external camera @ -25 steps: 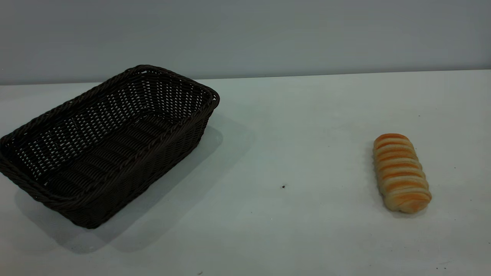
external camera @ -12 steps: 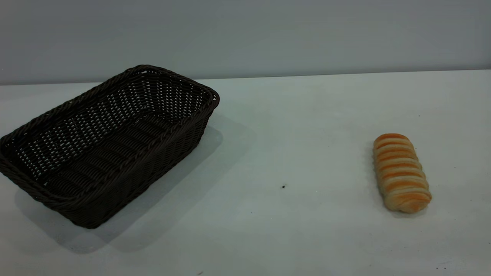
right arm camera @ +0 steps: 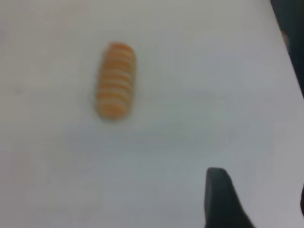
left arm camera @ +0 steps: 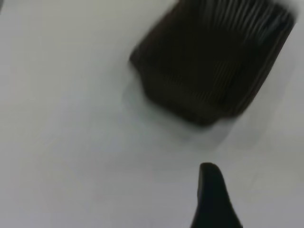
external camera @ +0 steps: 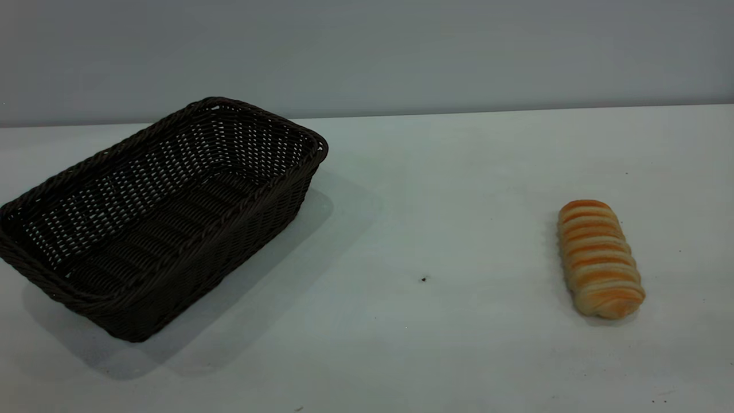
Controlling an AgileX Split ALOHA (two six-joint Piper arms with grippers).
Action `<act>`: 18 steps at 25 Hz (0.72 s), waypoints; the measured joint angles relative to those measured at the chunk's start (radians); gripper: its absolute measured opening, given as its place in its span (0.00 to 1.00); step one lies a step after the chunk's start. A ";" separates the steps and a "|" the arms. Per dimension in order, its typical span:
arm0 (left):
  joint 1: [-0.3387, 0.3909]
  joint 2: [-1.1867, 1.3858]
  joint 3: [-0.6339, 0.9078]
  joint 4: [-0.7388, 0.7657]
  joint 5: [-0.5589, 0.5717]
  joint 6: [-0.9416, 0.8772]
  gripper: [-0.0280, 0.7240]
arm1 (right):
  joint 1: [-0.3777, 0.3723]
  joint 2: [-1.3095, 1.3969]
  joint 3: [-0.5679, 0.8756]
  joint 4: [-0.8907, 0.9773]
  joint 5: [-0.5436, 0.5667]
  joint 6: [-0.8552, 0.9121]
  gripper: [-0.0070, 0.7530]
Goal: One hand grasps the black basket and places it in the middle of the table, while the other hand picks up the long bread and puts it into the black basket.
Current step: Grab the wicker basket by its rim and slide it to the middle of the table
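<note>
Black basket (external camera: 160,218) and long bread (external camera: 599,258) rest well apart on table (external camera: 430,344).

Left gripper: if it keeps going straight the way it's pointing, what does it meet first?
Probably the black basket. One finger of the left gripper shows at the frame edge, pointing toward it, with only bare table between. Depth is unclear, so it might touch the table short of the basket.

One rounded black finger tip of left pincer (left arm camera: 214,199), similar dark blunt finger of right pincer (right arm camera: 223,202)
</note>
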 joint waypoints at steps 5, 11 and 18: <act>0.000 0.218 -0.050 0.020 -0.057 -0.062 0.74 | 0.000 0.224 -0.054 0.107 -0.138 -0.076 0.52; 0.000 0.715 -0.160 0.055 -0.160 -0.115 0.74 | 0.000 0.472 -0.081 0.200 -0.286 -0.210 0.52; 0.000 1.291 -0.356 0.055 -0.191 -0.190 0.73 | 0.000 0.566 -0.081 0.222 -0.307 -0.262 0.53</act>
